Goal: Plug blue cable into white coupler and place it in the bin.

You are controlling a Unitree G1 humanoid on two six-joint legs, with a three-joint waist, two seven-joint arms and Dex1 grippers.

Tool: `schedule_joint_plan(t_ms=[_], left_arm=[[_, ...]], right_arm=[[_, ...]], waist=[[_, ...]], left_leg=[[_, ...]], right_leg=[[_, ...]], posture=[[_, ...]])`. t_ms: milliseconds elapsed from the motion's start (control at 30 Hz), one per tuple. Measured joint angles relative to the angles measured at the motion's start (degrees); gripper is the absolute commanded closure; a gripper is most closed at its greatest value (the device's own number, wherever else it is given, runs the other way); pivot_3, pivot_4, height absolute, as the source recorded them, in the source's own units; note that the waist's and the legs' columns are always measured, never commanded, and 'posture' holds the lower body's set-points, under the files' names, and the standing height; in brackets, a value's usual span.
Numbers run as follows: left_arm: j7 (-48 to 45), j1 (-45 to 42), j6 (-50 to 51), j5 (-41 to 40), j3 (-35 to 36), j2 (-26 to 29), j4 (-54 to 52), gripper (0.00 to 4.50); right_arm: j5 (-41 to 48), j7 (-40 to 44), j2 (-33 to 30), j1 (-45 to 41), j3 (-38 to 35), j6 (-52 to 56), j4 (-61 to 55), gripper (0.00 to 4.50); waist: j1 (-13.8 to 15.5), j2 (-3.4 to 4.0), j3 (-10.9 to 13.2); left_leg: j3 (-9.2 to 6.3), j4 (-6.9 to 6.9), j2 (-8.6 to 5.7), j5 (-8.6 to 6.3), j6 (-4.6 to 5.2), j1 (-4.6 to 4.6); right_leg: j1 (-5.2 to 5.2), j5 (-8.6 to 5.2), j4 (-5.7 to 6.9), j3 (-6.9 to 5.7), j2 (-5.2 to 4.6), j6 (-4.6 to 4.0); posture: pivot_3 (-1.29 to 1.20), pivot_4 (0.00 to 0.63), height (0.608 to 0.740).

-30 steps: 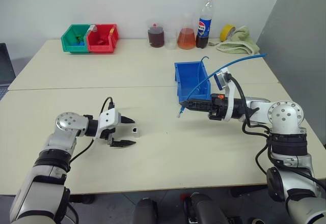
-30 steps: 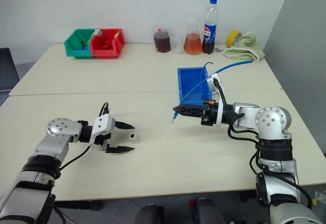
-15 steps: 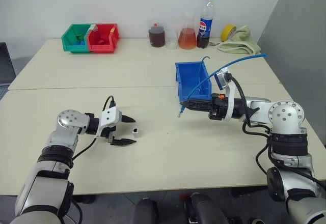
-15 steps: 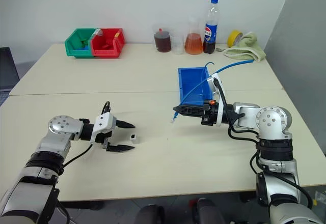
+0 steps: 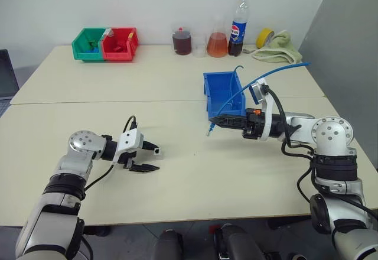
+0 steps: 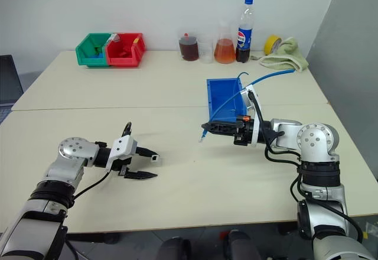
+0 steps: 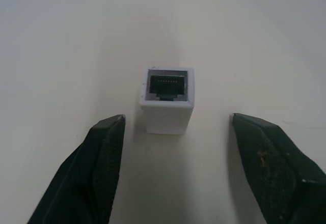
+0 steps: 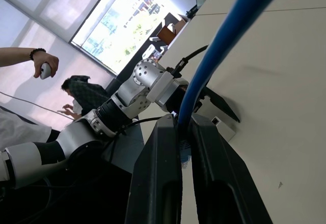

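Your left gripper [image 7: 173, 147] is partly open around the coupler [image 7: 167, 100], which lies untouched on the table [image 5: 195, 177] between its fingers, socket facing up, while your shut right gripper [image 5: 214, 120] holds the cable [image 5: 260, 80] further right.

Two cream tables [image 5: 177, 88] stand edge to edge, the seam running from 9 to 3 o'clock, against a plain white wall [image 5: 147, 3]. A grey partition [image 5: 348, 53] rises at 2 o'clock. In the right wrist view, bright windows [image 8: 97, 15] light the room.
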Motion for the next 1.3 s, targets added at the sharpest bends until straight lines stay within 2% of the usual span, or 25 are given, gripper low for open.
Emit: schedule_joint_plan(t_ms=[333,633,833,1000,1300], left_arm=[[0.4,0.0,-2.0,0.1,-0.2,0.0,1.1,3.7],[2.7,0.4,0.3,0.1,0.1,-1.9,-0.2,3.73],[4.0,3.1,6.4,-0.5,-0.8,-6.0,-9.4,3.73],[4.1,4.1,8.6,-0.3,-2.9,-8.6,-13.9,3.73],[4.3,2.9,6.7,0.3,-4.0,-10.3,-12.1,3.73]], right_arm=[[0.0,0.1,0.0,0.0,0.0,0.0,0.0,4.48],[-1.5,0.3,0.0,0.0,0.5,-1.8,-0.2,4.48],[-8.8,4.6,-1.1,3.0,8.4,-10.8,-5.8,4.48],[-16.6,9.2,-0.3,4.1,15.0,-22.3,-7.5,4.48],[-32.4,16.6,2.5,6.7,25.2,-45.6,-3.6,4.48]], waist=[[0.0,0.01,0.0],[0.4,0.02,0.0],[0.6,0.01,0.0],[0.6,0.01,0.0],[0.8,-0.01,0.0]], left_leg=[[0.01,0.08,0.0,0.05,0.05,0.19],[0.0,0.14,-0.06,0.09,0.1,0.21],[-0.02,0.16,-0.13,0.09,0.1,-0.06],[-0.07,0.09,-0.11,0.09,0.11,-0.09],[-0.07,0.14,-0.13,0.09,0.11,-0.07]], right_leg=[[0.06,0.01,0.32,0.02,0.0,0.01],[0.05,0.0,0.44,0.02,-0.02,0.01],[-0.01,0.01,0.21,0.01,-0.07,0.02],[-0.01,0.02,0.02,-0.04,-0.04,0.04],[0.05,0.06,-0.02,-0.05,-0.02,0.11]], posture=[[0.0,0.15,0.74],[0.0,0.15,0.74],[0.0,0.15,0.74],[0.0,0.15,0.74],[0.0,0.15,0.74]])
